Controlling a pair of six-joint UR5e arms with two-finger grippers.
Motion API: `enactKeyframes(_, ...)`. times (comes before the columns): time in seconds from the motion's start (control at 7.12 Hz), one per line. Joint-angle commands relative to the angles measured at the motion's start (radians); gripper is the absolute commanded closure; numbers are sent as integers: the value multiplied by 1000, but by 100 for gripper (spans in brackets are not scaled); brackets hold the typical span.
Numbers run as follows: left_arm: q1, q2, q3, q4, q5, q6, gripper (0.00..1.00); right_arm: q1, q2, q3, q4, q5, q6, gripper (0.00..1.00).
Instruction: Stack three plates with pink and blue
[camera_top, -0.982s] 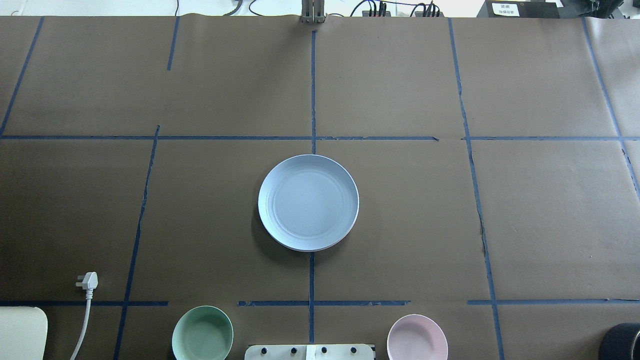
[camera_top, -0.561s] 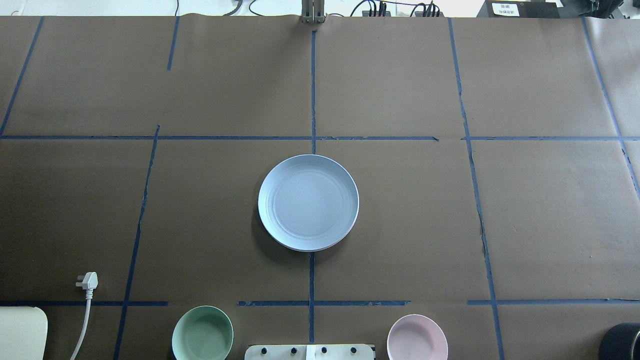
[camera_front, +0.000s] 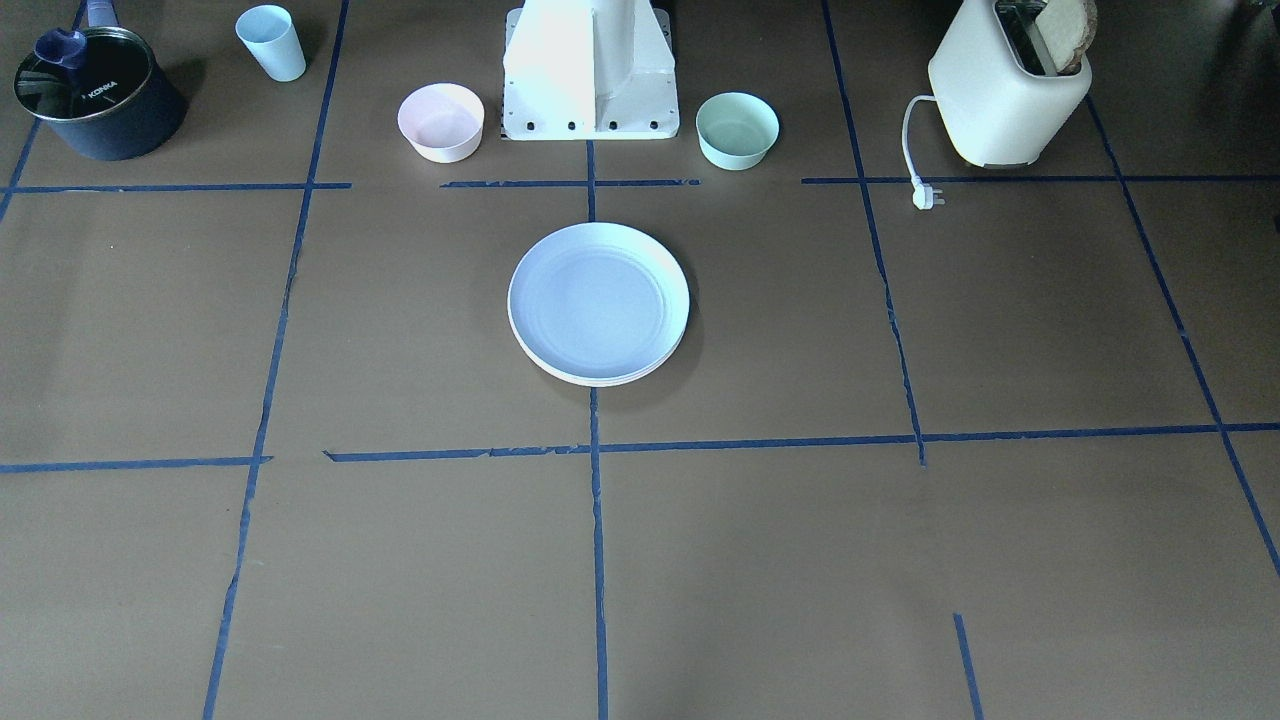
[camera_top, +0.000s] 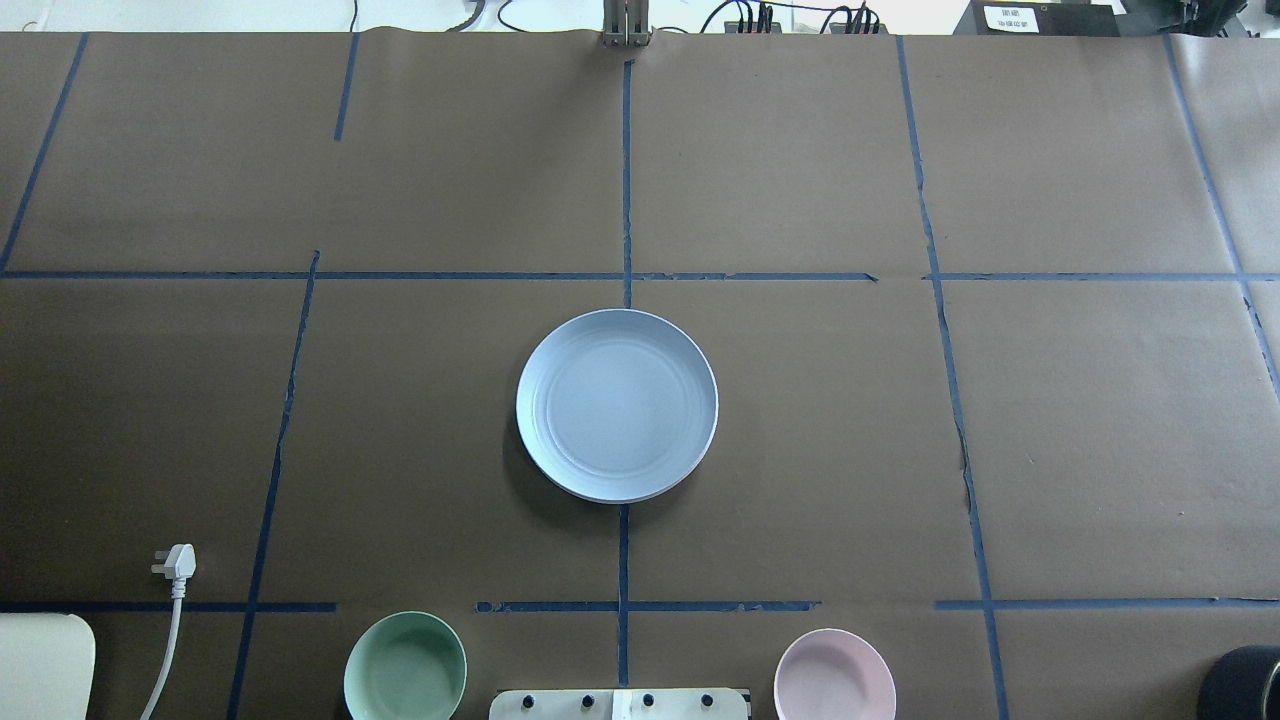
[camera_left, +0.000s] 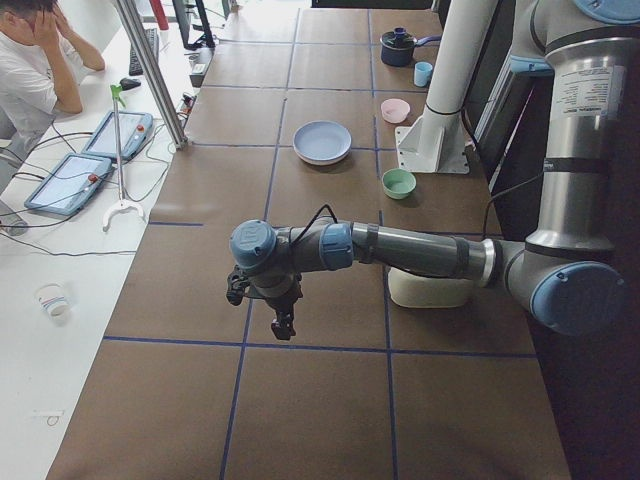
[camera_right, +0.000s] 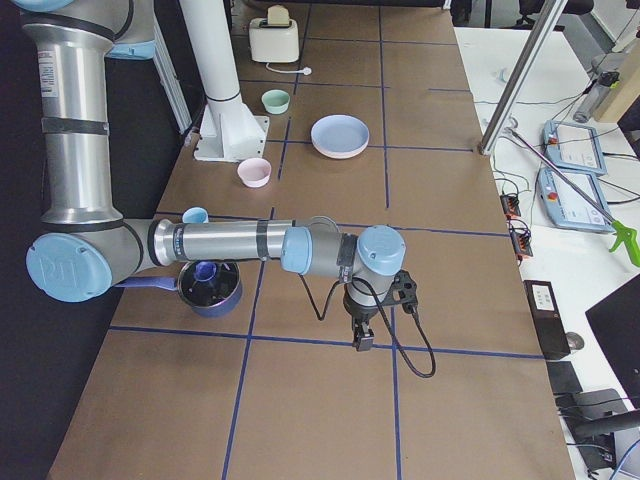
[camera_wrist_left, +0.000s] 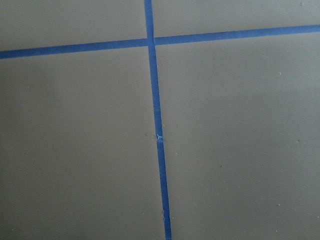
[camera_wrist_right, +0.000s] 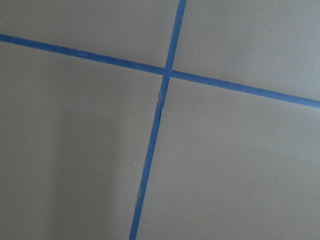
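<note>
A light blue plate (camera_top: 617, 405) lies on top of a stack at the table's middle. It also shows in the front view (camera_front: 598, 298). A cream rim (camera_front: 600, 380) shows under it there. I cannot make out a pink plate in the stack. My left gripper (camera_left: 283, 325) shows only in the left side view, over bare table far from the stack. My right gripper (camera_right: 360, 340) shows only in the right side view, also far from the stack. I cannot tell whether either is open or shut. Both wrist views show only brown paper and blue tape.
A mint bowl (camera_top: 405, 667) and a small pink bowl (camera_top: 834, 675) stand either side of the robot's base (camera_front: 590, 70). A toaster (camera_front: 1008, 90) with its plug (camera_top: 176, 562) is on my left. A dark pot (camera_front: 95, 92) and a blue cup (camera_front: 271, 42) are on my right.
</note>
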Motion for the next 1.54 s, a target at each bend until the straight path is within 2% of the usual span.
enactKeyframes(0.0,1,17,16,-80,5,-29,0,0,-3,-3,4,0,0,0)
enactKeyframes(0.28,1,-4,116,-178,4,-26,0,0,-17,14,6,44,2,0)
enactKeyframes(1.4,0,8,87,-191,7,-32,0,-3,-19,33,10,54,55,0)
